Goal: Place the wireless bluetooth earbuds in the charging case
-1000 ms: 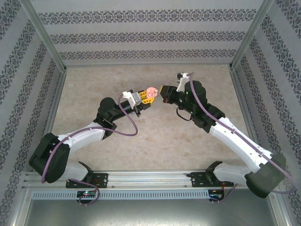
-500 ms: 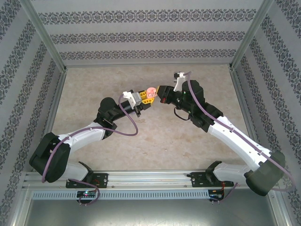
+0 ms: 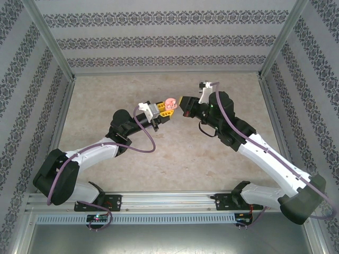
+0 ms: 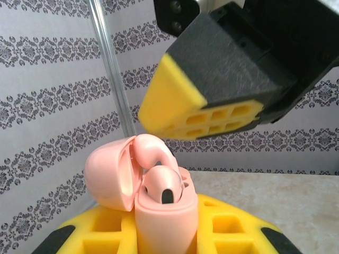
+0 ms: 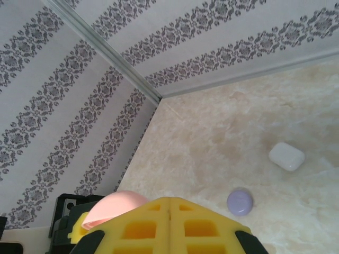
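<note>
Pink earbuds (image 4: 161, 185) inside open case (image 4: 165, 225)

Left arm (image 3: 98, 152), right arm (image 3: 267, 157): I log white shells, black joints.
Cables (image 3: 50, 190): purple.
Left end effector (image 3: 167, 109), right end effector (image 3: 183, 103): yellow gridded pads (image 5: 169, 227).

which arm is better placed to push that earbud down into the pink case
Right. The left gripper is shut on the open pink case, holding it up; the right gripper, shut, hangs just above the earbud that stands proud.
</note>
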Robot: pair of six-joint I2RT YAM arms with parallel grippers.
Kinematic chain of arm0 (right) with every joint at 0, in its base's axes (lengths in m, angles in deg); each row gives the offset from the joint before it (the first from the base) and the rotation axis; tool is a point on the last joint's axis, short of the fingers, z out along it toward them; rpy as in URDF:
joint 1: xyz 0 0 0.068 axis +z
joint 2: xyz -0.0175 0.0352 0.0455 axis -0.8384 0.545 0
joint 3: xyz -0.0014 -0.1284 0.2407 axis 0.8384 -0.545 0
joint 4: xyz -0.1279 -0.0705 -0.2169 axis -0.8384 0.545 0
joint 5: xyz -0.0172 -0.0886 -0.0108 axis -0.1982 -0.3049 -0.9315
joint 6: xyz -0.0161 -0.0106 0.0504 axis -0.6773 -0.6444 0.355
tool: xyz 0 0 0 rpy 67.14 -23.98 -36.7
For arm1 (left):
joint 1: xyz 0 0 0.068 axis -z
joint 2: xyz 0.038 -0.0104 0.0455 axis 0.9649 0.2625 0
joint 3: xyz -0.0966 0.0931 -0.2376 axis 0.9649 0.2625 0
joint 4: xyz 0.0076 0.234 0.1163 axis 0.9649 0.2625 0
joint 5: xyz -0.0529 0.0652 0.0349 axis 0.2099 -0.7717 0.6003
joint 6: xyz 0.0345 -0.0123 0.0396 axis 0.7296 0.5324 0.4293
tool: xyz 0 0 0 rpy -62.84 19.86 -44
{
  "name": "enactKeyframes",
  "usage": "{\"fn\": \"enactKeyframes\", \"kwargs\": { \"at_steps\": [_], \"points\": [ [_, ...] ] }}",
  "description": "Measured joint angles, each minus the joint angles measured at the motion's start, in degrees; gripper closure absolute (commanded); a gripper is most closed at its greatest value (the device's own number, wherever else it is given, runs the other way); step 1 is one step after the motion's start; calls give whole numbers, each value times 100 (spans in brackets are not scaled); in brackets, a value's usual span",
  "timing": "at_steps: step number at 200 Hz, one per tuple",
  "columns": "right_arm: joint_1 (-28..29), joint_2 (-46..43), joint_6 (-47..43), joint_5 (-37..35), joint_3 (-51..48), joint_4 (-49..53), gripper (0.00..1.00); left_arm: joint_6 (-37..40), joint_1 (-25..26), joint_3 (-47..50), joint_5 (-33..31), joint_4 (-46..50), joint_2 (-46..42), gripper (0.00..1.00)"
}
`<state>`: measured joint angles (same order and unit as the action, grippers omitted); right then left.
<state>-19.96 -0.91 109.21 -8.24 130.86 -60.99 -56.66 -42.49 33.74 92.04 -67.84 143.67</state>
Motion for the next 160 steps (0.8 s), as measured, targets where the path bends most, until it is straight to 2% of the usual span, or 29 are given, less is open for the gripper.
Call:
{"fn": "enactKeyframes", "kwargs": {
  "at_steps": [100,160],
  "points": [
    [7,509,-151,-116,382,125,100,0,0,0,48,2,0,100],
    [151,444,-136,-192,358,127,100,2,0,0,59,0,0,100]
  ]
}}
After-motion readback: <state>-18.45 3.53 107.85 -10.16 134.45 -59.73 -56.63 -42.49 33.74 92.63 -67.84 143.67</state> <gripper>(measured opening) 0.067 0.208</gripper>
